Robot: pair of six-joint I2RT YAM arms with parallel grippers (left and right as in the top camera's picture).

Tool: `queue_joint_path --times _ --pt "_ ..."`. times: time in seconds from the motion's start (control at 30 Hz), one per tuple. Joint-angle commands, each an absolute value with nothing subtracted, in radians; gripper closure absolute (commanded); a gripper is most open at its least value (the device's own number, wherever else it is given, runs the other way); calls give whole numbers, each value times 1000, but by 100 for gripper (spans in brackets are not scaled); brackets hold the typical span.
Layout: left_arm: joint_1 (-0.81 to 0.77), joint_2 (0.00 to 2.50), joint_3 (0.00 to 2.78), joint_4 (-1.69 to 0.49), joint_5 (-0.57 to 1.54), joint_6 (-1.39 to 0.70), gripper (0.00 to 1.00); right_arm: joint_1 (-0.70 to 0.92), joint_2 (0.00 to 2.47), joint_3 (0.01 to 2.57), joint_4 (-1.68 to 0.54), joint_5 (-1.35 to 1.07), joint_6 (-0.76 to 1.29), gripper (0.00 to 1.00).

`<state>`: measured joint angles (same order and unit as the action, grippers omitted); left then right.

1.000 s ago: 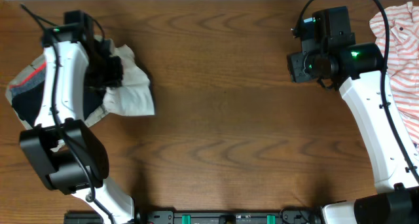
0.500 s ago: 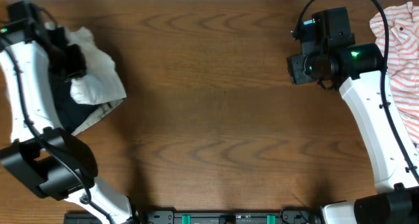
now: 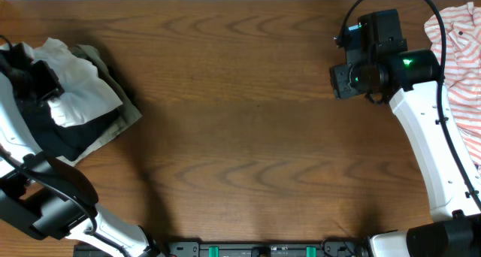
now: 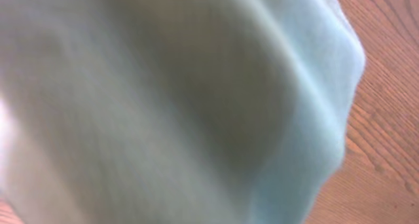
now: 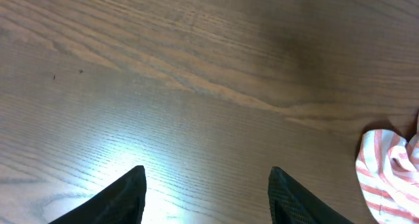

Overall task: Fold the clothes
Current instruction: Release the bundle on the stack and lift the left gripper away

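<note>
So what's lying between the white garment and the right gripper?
Nothing. The overhead view shows only bare wooden table between the white garment and the right gripper.

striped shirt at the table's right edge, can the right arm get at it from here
Probably yes. The right gripper is open and empty above the table, and the striped shirt lies just beside it with nothing between them, though the arm's own forearm overhangs part of the cloth.

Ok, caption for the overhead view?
Left gripper shut on white garment above dark clothes pile at table's left edge; right gripper open near striped shirt.
</note>
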<state>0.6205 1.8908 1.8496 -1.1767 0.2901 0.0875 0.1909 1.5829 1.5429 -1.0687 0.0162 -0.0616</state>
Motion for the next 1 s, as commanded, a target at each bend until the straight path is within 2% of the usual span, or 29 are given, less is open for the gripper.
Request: queue_joint_path --times 0.0,0.07,0.17,0.23,0.27,0.3,0.47,0.6,0.8,0.97 --pt "642 1867 1869 -1173 302 108 93 186 1562 1544 -1071 19 -61 41" --pt "657 1867 1869 -1174 299 109 83 186 1562 1544 -1073 19 -61 41" --pt "683 1867 1869 -1187 260 109 55 186 1562 1544 -1076 19 -61 41" --pt "699 1867 1869 -1197 218 108 42 186 1562 1544 -1078 19 -62 41" --pt "709 1867 1869 -1203 199 108 32 186 1562 1544 -1079 19 -66 41" --pt "717 1867 1869 -1206 184 108 27 186 1562 1544 -1080 19 -67 41" --pt "759 1867 1869 -1210 179 54 18 186 1562 1544 -1088 19 -68 41" --pt "764 1866 1869 -1206 239 49 18 186 1562 1544 -1090 19 -68 41" --pt "746 1827 1870 -1185 500 147 21 186 1562 1544 -1066 20 -68 42" --pt "650 1747 1870 -1174 516 186 20 186 1562 1544 -951 19 -45 40"
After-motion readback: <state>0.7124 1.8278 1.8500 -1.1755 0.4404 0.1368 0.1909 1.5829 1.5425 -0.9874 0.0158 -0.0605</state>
